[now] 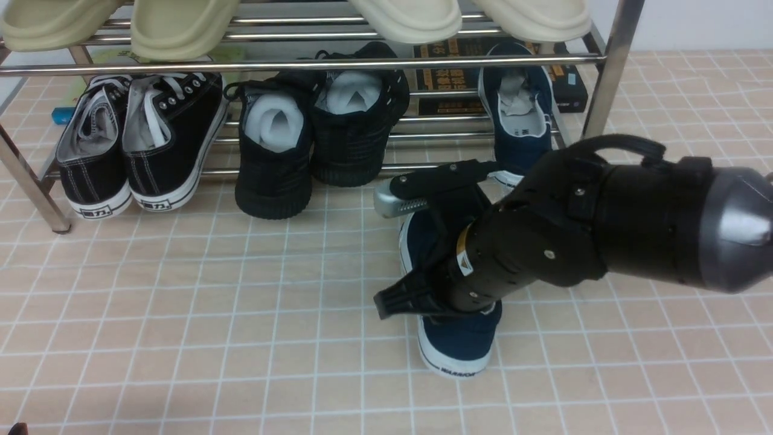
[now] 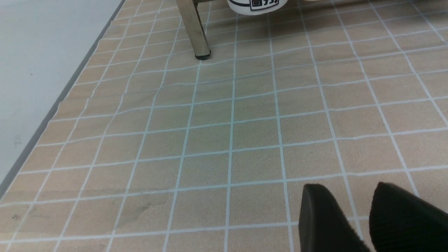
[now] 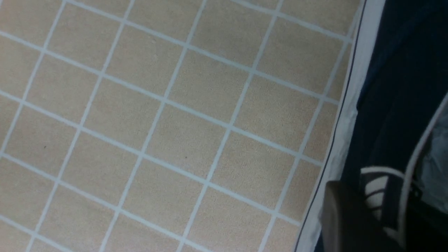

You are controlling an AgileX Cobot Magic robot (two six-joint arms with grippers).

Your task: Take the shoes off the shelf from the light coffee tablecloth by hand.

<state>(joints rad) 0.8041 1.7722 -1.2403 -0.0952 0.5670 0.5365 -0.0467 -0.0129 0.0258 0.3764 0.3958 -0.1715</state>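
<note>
One navy-blue shoe (image 1: 457,344) lies on the light coffee tablecloth (image 1: 181,314) in front of the shelf (image 1: 302,63), heel towards me, white "WARRIOR" sole showing. My right arm (image 1: 604,229) reaches over it. My right gripper (image 3: 381,210) is shut on its side wall, with one finger (image 3: 344,220) outside against the white sole rim (image 3: 350,105). The other navy shoe (image 1: 520,115) stands on the lower tier at the right, stuffed with paper. My left gripper (image 2: 353,206) is slightly open and empty, low over bare cloth.
Black lace-up sneakers (image 1: 133,145) and all-black chunky shoes (image 1: 314,139) fill the lower tier's left and middle. Pale slippers (image 1: 181,24) rest on the top tier. Dark boxes (image 1: 459,78) lie behind. A shelf leg (image 2: 194,28) stands near the cloth's left edge.
</note>
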